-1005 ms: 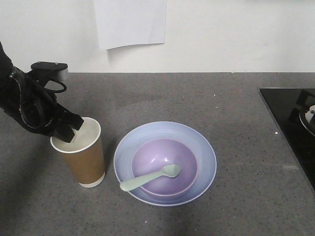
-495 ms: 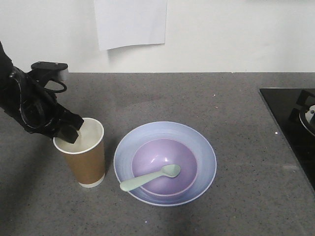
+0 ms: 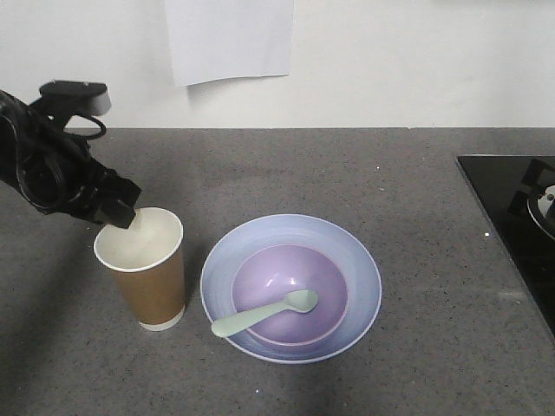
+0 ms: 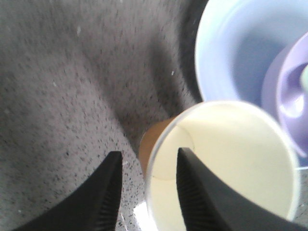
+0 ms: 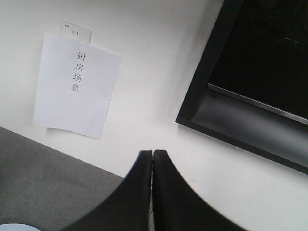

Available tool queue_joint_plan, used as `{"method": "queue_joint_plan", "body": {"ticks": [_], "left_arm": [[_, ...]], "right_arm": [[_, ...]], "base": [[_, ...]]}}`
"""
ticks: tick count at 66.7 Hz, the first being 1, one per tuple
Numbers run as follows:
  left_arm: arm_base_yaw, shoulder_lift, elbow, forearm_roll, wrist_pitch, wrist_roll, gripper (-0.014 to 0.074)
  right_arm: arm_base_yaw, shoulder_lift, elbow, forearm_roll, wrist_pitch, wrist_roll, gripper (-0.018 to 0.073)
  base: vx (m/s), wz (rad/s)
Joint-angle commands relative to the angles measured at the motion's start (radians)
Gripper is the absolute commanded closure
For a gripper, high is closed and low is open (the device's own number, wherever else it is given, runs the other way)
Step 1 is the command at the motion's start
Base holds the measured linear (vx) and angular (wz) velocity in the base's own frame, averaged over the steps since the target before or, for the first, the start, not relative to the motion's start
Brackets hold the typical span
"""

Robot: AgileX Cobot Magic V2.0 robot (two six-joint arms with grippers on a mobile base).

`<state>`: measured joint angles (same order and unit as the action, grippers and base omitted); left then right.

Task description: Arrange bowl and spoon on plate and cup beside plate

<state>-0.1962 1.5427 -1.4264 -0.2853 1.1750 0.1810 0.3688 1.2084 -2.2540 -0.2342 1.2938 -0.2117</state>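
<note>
Brown cup point(image 3: 146, 270) stood lower left, just beside the plate point(image 3: 357, 260); left gripper point(image 4: 147, 192), jaws parted, straddled its far-left rim.

Setting: mock kitchen. Evidence — grey speckled stone countertop point(image 3: 347, 173); black glass hob point(image 3: 512, 225) inset at 3 o'clock, burner knob partly visible; white wall point(image 3: 416, 61) behind; paper sign point(image 5: 74, 86) at 12 o'clock with Chinese characters, taped below wall socket point(image 5: 77, 32) — dark framed panel point(image 5: 260, 72) mounted high on wall.
</note>
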Motion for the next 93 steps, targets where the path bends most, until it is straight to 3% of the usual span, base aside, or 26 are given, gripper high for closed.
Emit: {"method": "queue_joint_plan", "body": {"ticks": [1, 21, 41, 50, 67, 80, 93], "left_arm": [[-0.005, -0.072, -0.074, -0.034, 0.0, -0.004, 0.0319], [-0.005, -0.188, -0.158, 0.006, 0.047, -0.004, 0.032], [-0.004, -0.366, -0.157, 0.179, -0.069, -0.022, 0.0388], [-0.004, -0.436, -0.157, 0.205, -0.16, -0.05, 0.0474], [-0.004, -0.533, -0.067, 0.217, -0.268, -0.06, 0.0605], [-0.004, -0.663, 0.26, 0.23, -0.44, -0.064, 0.0603], [-0.004, -0.786, 0.612, 0.21, -0.694, -0.067, 0.0603]], "right_arm": [[-0.005, -0.004, -0.015, -0.013, -0.013, -0.001, 0.0564], [-0.005, -0.004, -0.015, -0.013, -0.015, -0.001, 0.0564], [-0.005, 0.013, 0.085, -0.013, -0.153, -0.001, 0.0564], [-0.005, -0.022, 0.286, -0.012, -0.289, 0.024, 0.0564], [-0.005, -0.263, 0.886, -0.066, -0.655, 0.179, 0.0564], [-0.005, -0.509, 1.329, -0.249, -0.797, 0.394, 0.0564], [-0.005, -0.688, 1.598, -0.365, -0.804, 0.547, 0.0564]], "base": [[0.0, 0.0], [0.0, 0.0], [0.0, 0.0], [0.0, 0.0], [0.0, 0.0], [0.0, 0.0], [0.0, 0.0]]}}
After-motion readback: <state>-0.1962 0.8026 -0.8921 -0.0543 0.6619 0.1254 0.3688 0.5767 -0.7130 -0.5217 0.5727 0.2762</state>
